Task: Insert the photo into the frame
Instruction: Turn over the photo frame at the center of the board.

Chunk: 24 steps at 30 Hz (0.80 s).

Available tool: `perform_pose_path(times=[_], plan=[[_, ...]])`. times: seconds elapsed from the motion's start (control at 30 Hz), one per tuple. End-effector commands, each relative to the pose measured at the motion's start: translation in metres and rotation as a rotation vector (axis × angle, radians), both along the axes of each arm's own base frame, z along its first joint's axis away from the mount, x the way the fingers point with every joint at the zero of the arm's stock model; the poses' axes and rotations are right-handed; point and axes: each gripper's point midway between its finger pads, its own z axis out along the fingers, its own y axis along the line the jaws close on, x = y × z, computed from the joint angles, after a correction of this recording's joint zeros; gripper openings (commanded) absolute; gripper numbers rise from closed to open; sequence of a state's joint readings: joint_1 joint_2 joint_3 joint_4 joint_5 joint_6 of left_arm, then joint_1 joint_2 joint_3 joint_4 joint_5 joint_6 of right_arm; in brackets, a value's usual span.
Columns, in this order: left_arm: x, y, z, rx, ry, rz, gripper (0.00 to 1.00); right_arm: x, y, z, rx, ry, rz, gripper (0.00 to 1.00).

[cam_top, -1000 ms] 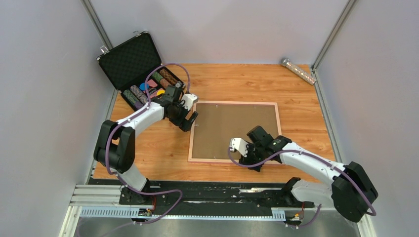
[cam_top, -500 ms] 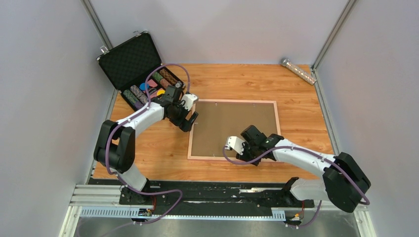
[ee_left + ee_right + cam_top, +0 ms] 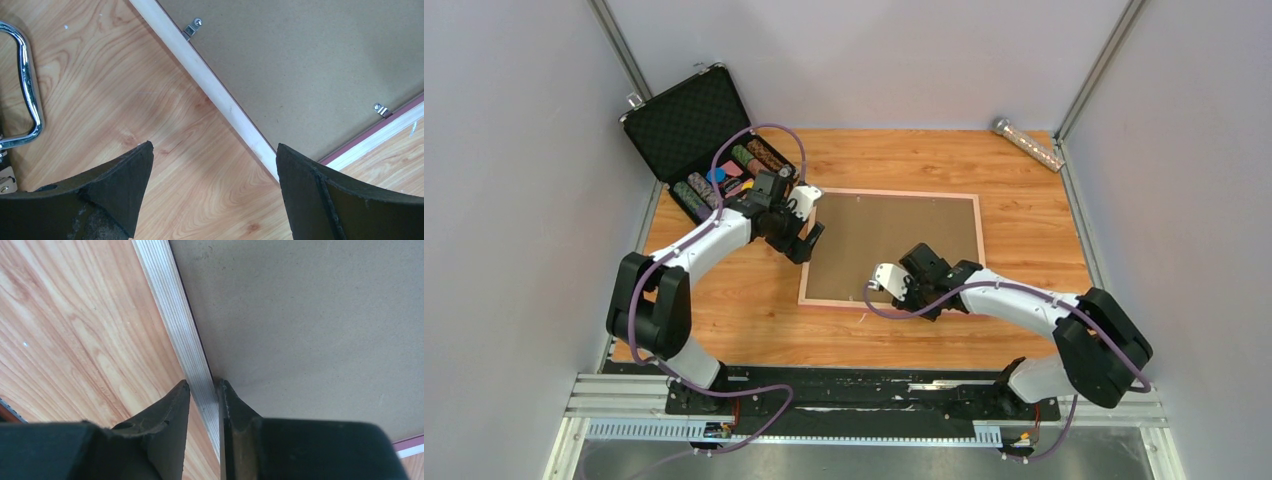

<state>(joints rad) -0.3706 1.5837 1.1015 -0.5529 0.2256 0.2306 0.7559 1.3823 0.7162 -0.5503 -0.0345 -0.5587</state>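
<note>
The frame (image 3: 230, 107) lies face down in the middle of the tabletop (image 3: 1044, 230), its light wood back and rails upward. A plain brown backing board (image 3: 894, 240) fills the opening, and small metal clips (image 3: 191, 28) sit along the inner edge. The photo shows in no view, so whether it is already under the board cannot be told. If it is, what seems left is to secure the clips and perhaps turn the frame over. If not, the board has to come out first.

The right gripper (image 3: 202, 390) is at the frame's near rail, its jaws drawn in on either side of the wood strip and clamped on it. The left gripper (image 3: 214, 160) hangs just above the frame's left rail towards its near corner, jaws wide apart and holding nothing.

Pale grey walls (image 3: 874, 60) close in the cell on three sides. The tabletop is orange-brown wood-grain laminate. An open black foam-lined case (image 3: 686, 125) with colourful contents stands at the far left corner, just beyond the left arm. A glittery tube (image 3: 1028, 143) lies at the far right corner, well apart from the frame.
</note>
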Motion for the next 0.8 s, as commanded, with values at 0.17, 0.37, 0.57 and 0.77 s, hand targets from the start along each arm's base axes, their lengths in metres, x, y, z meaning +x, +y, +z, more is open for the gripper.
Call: perform_pose_path(times=[0.17, 0.37, 0.57, 0.77], plan=[[0.010, 0.002, 0.019, -0.016, -0.075, 0.006, 0.99, 0.014, 0.012, -0.003, 0.057, 0.001, -0.021, 0.20], [0.010, 0.001, 0.024, -0.024, -0.084, 0.004, 0.99, 0.013, 0.011, -0.010, 0.055, 0.023, -0.024, 0.10], [0.006, -0.003, 0.034, -0.046, -0.113, -0.035, 1.00, 0.018, 0.019, 0.005, 0.114, 0.029, -0.039, 0.00], [-0.004, -0.007, 0.055, -0.084, -0.192, -0.127, 1.00, 0.020, 0.031, 0.032, 0.204, 0.067, -0.036, 0.00]])
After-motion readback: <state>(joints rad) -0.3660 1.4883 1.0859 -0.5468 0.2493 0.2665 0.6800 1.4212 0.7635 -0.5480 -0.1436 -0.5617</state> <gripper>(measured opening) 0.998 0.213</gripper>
